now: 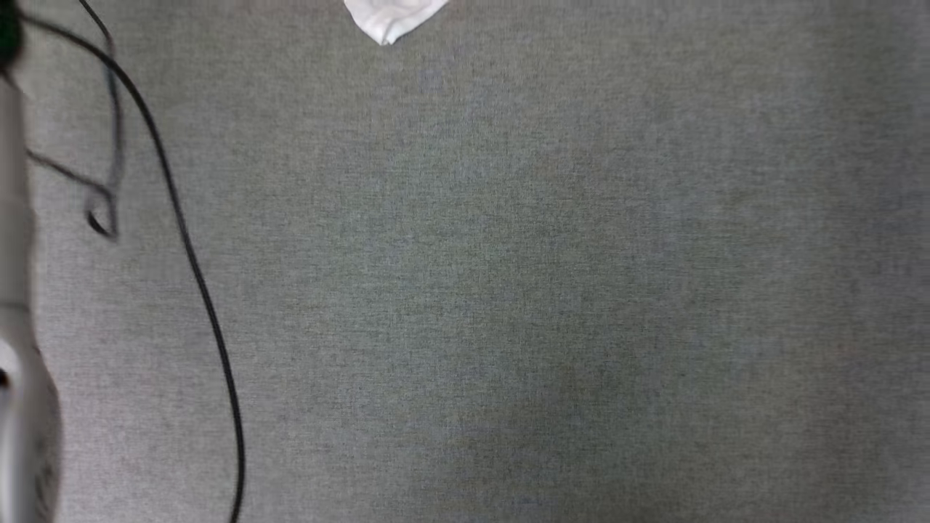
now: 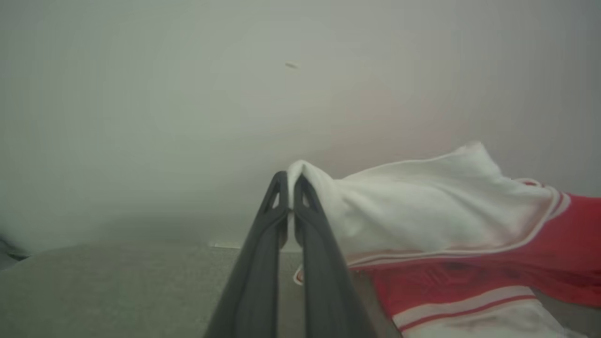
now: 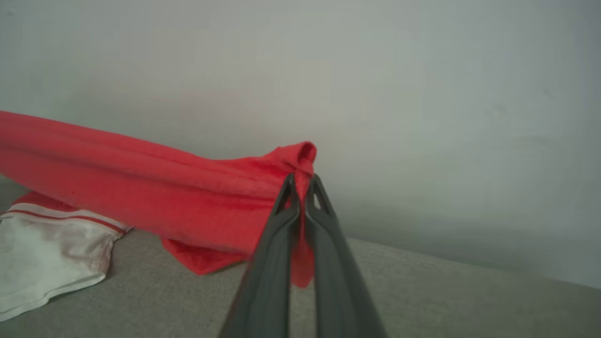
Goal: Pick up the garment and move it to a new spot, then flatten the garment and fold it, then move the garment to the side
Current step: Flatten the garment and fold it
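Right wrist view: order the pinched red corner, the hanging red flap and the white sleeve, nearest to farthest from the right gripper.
1. Pinched red corner, at the right gripper's tips.
2. Hanging red flap, lower left.
3. White sleeve, far left.

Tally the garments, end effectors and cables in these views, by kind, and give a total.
Garments: 1, the red and white jersey.
End effectors: 2, the left end effector and the right end effector, each shut on the red and white jersey.
Cables: 2, a thick black cable and a thin black cable.
Total: 5.
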Tool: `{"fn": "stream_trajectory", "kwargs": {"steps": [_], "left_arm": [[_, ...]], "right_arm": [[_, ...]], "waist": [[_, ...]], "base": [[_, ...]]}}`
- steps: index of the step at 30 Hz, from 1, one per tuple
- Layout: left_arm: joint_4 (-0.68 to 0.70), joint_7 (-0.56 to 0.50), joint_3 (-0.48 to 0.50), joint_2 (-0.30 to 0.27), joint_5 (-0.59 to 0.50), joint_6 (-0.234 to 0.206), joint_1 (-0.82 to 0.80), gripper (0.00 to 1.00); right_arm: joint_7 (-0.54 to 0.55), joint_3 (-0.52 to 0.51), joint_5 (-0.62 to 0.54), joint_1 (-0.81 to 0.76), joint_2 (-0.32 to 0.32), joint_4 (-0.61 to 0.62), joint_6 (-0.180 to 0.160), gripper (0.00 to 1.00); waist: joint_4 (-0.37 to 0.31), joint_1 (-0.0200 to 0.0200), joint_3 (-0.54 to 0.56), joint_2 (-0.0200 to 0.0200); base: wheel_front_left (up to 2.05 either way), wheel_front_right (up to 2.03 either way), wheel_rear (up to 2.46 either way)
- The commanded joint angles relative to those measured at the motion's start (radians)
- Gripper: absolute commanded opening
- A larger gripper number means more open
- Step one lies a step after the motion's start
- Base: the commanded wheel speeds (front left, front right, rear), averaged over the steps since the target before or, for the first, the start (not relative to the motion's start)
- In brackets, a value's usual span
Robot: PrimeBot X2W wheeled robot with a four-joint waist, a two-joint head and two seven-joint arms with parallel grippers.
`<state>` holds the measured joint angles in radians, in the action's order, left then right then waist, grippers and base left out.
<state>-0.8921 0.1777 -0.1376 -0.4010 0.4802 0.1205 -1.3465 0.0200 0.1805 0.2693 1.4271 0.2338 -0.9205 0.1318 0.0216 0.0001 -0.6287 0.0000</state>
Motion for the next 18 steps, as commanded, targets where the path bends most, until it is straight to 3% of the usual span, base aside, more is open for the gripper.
{"fn": "stream_trajectory", "kwargs": {"steps": [1, 11, 18], "left_arm": [[-0.011, 0.012, -0.002, 0.004, 0.019, 0.003, 0.066, 0.0], [0.104, 0.07, -0.031, 0.005, 0.154, 0.008, 0.496, 0.0], [0.202, 0.08, -0.019, -0.001, 0.212, 0.007, 0.802, 0.0]], "right_arm": [[-0.011, 0.021, 0.026, -0.064, 0.006, -0.014, -0.002, 0.0], [-0.101, 0.145, 0.177, -0.427, 0.048, 0.027, -0.002, 0.0], [-0.161, 0.157, 0.258, -0.694, 0.089, 0.099, -0.002, 0.0]], "waist": [[-0.001, -0.0001, 0.032, 0.0], [0.0, -0.0001, 0.2, 0.0], [0.011, -0.0001, 0.336, 0.0]], "base": [[0.0, 0.0, 0.0], [0.0, 0.0, 0.0], [0.0, 0.0, 0.0]]}}
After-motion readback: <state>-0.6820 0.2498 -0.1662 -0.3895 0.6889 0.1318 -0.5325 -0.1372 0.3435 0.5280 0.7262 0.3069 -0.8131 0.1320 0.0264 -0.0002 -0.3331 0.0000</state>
